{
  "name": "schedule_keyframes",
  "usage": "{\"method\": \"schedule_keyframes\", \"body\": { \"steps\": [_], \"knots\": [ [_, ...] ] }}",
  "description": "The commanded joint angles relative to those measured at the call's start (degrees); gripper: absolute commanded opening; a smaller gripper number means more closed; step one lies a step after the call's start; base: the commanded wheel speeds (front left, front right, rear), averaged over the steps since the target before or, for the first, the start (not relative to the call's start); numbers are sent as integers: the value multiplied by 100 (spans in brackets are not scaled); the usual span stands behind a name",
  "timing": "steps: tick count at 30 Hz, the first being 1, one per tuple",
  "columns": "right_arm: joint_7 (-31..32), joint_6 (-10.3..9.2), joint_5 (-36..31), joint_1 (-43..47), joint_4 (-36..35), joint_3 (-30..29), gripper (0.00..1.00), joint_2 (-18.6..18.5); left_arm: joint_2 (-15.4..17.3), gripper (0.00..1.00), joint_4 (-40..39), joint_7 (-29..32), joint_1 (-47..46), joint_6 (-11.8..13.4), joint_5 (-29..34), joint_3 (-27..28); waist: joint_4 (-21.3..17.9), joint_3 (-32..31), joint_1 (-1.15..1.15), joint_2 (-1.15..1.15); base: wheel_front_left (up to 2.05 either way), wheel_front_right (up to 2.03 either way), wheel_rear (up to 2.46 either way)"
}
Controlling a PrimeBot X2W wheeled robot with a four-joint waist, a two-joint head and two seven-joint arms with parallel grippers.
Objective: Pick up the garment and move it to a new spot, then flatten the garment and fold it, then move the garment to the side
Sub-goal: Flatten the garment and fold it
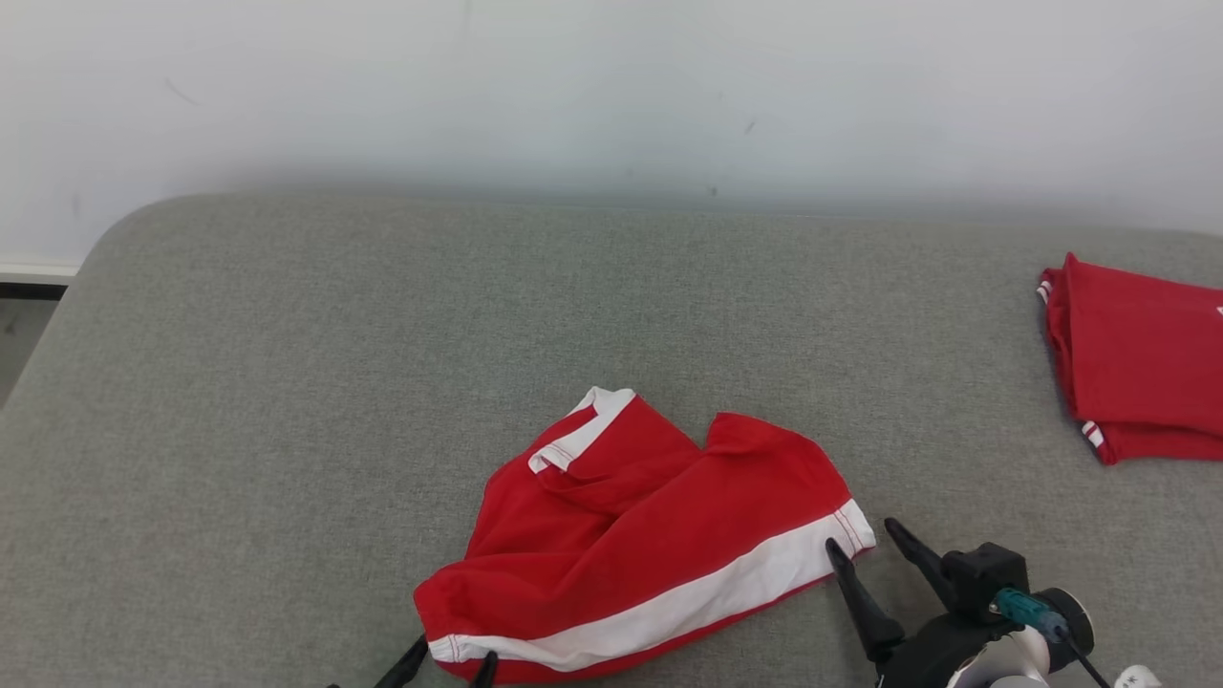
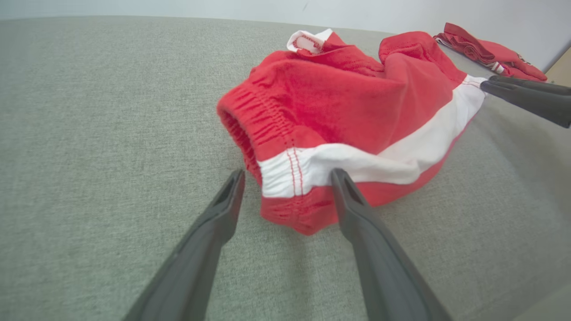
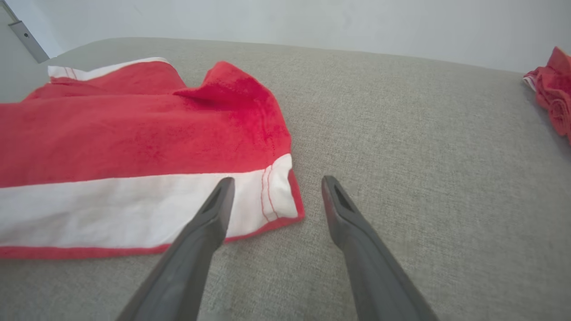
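Two fingertips are all we see of the left claw [image 1: 457, 647] from the head, its arm cut off by the bottom edge. The right claw [image 1: 859, 533] shows fingers and wrist, its forearm cropped. Both stand released, jaws wide, holding nothing. The garment [image 1: 650, 535], red shorts with a white stripe, lies crumpled on the table [image 1: 239, 382], low in the head view and about midway across. A second red garment [image 1: 1137, 363] lies well apart at the right, folded and cut by the frame. From above we cannot tell whether any fingertip touches cloth. The left wrist view adds the gathered waistband end between the left fingers, one finger overlapping the stripe. The right wrist view shows the hem corner between its fingers, one finger over the white band, and the garment's far part runs out of frame.
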Motion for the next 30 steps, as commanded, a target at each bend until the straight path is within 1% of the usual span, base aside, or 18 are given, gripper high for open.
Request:
{"method": "schedule_keyframes", "body": {
  "steps": [1, 3, 4, 5, 6, 7, 8, 11, 16, 21, 24, 26, 27, 30],
  "knots": [
    [-5, 4, 82, -55, 82, 96, 100, -22, -2, 100, 33, -13, -75, 8, -25, -40, 28, 20, 0, 0, 0, 0, 0],
    [-6, 4, 178, -210, 252, 250, 100, -40, -13, 100, 59, -13, -154, 8, -71, -135, 62, 45, 0, 0, 0, 0, 0],
    [-5, 4, 243, -251, 396, 342, 66, -40, -23, 100, 89, -13, -192, 8, -107, -187, 83, 51, 0, 0, 0, 0, 0],
    [-6, 4, 286, -317, 488, 426, 24, -61, -21, 76, 139, -13, -237, 9, -162, -277, 110, 63, 0, 0, 0, 0, 0],
    [-6, 4, 331, -419, 533, 466, 0, -88, -26, 42, 181, -13, -294, 8, -246, -382, 136, 76, 0, 0, 0, 0, 0],
    [-6, 4, 344, -500, 506, 491, 0, -109, -6, 5, 222, -13, -366, 8, -305, -459, 150, 85, 0, 0, 0, 0, 0],
    [-6, 4, 376, -549, 463, 456, 0, -117, 18, 0, 220, -14, -446, 8, -317, -537, 161, 93, 0, 0, 0, 0, 0],
    [-4, 4, 416, -499, 434, 455, 0, -144, 45, 0, 113, -13, -508, 9, -485, -578, 170, 95, 0, 0, 0, 0, 0],
    [-5, 4, 462, -284, 190, 433, 0, -249, 177, 0, -147, -13, -241, 8, -562, -495, 150, 44, 0, 0, 0, 0, 0],
    [-5, 4, 558, 219, -386, 167, 0, -396, 215, 0, -467, -14, 42, 9, -524, -271, 144, -16, 0, 0, 0, 0, 0],
    [-6, 4, 586, 456, -704, 110, 0, -481, 234, 0, -616, -13, 143, 8, -492, -170, 95, -23, 0, 0, 0, 0, 0],
    [-5, 4, 605, 497, -809, 83, 0, -509, 238, 0, -655, -13, 143, 9, -494, -137, 73, -19, 0, 0, 0, 0, 0],
    [-6, 4, 583, 516, -1006, 67, 0, -521, 293, 0, -728, -13, 72, 9, -467, -96, 0, -1, 0, 0, 0, 0, 0],
    [-6, 4, 558, 409, -1170, 88, 0, -582, 363, 0, -821, -14, -100, 9, -461, -101, -71, 33, 0, 0, 0, 0, 0]
  ]
}}
